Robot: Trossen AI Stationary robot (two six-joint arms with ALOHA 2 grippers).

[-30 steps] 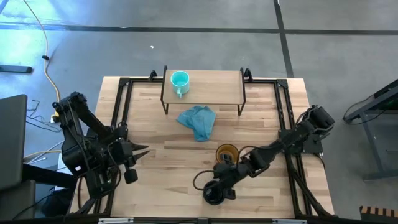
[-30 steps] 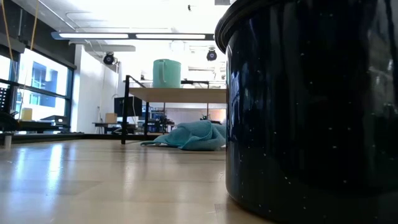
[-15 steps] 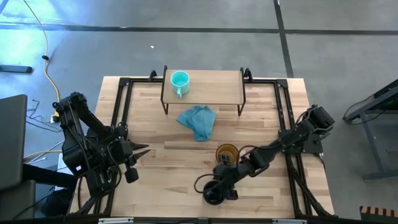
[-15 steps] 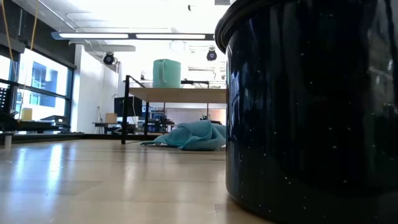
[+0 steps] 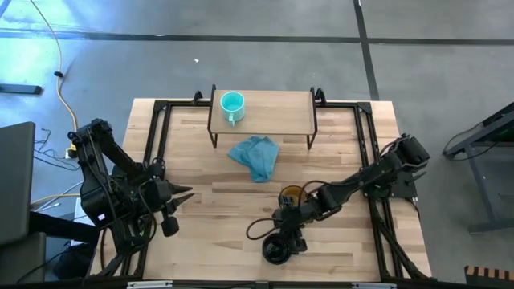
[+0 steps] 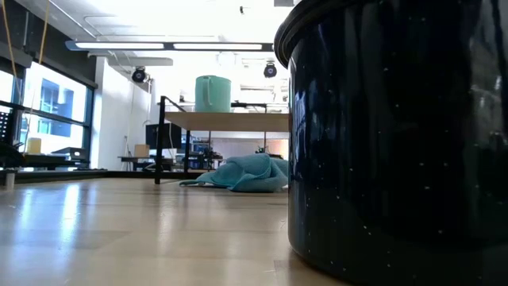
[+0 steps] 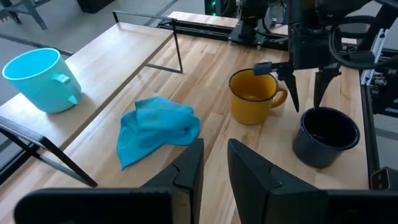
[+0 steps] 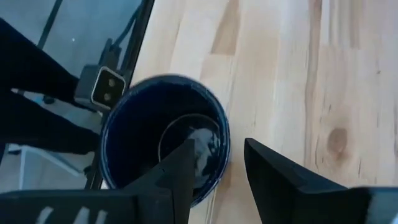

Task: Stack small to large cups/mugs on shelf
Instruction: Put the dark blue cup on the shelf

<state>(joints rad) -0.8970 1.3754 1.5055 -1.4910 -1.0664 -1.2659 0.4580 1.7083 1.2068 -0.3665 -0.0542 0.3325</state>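
Note:
The small teal mug (image 5: 231, 104) stands upright on the light-wood shelf (image 5: 273, 114) at its left end; it also shows in the left wrist view (image 7: 43, 81). The amber-yellow mug (image 7: 252, 96) and the black mug (image 7: 326, 134) stand upright on the tabletop near the front. My right gripper (image 7: 306, 102) is open and points down just above the black mug (image 8: 165, 146), one finger (image 8: 180, 171) over its hollow, the other (image 8: 273, 174) outside its rim. My left gripper (image 7: 214, 168) is empty at the table's left, its fingers a narrow gap apart.
A crumpled blue-teal cloth (image 5: 255, 157) lies on the tabletop in front of the shelf. The black mug fills the right of the low view (image 6: 397, 135). Black frame rails (image 5: 157, 136) run along the table's left and right sides.
My right arm has shifted a little toward the table's far edge and now covers part of the yellow mug. The gripper stays open over the black mug, which has not moved.

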